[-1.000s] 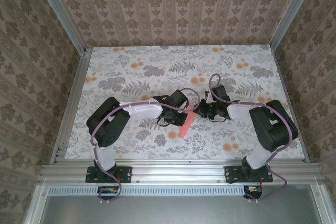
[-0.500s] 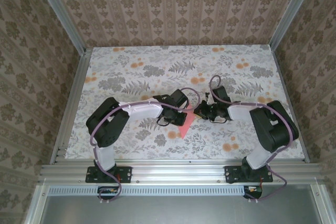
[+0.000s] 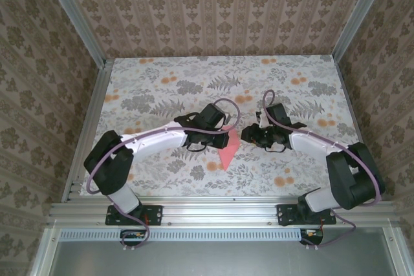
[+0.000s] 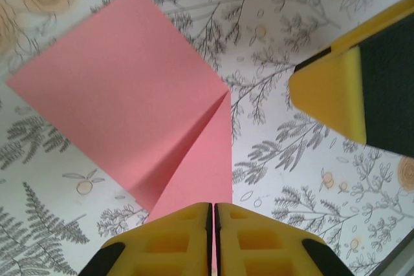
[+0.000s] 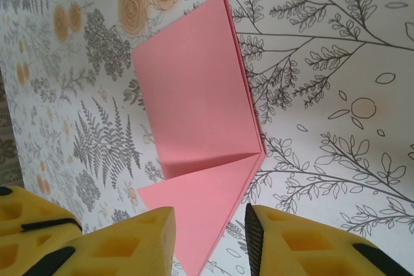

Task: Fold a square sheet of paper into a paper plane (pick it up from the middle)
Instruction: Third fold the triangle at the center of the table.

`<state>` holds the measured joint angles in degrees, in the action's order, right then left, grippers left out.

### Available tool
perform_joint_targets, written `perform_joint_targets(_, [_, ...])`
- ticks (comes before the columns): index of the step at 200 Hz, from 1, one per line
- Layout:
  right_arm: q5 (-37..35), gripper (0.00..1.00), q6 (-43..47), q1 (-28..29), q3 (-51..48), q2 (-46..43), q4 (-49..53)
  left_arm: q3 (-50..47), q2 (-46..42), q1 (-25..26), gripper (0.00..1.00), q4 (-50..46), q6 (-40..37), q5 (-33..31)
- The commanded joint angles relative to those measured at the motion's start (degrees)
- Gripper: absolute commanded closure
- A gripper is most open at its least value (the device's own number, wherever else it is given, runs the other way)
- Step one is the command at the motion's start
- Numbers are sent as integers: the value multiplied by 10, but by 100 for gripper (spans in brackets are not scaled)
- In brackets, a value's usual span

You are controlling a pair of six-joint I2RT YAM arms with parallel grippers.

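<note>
The square sheet of paper (image 3: 227, 153) is salmon-pink and folded into a pointed shape, lying at the table's middle front. In the left wrist view the paper (image 4: 123, 88) shows a crease, and a triangular flap lies below my left gripper (image 4: 213, 216), whose jaws are nearly shut above that flap, holding nothing. From above, the left gripper (image 3: 226, 138) sits at the paper's far end. My right gripper (image 3: 246, 135) is just right of it. Its jaws stand apart over the flap's edge of the paper (image 5: 194, 95), so the right gripper (image 5: 210, 227) is open. One right fingertip (image 4: 330, 95) hangs beside the paper.
The table (image 3: 162, 88) wears a floral cloth. Aluminium rails (image 3: 220, 208) run along its near edge and sides, with patterned walls behind. Both arms bend inward towards the middle, and bare cloth lies to the far side and to either hand.
The right gripper has opened from shut on the paper. Both arms have shifted: the left arm has stretched out lower and the right elbow has swung right. The paper stays in place.
</note>
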<state>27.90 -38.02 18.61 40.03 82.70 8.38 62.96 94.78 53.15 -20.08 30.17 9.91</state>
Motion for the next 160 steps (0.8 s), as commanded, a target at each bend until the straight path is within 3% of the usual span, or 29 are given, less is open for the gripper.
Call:
perform_joint_targets(1, [24,64,11,-1,6,24,6,-1,17,2,90,12,9,31])
perform_joint_targets(160, [71,63,-4,-1,35,132,-54,14,102,7,98,-36,5,-19])
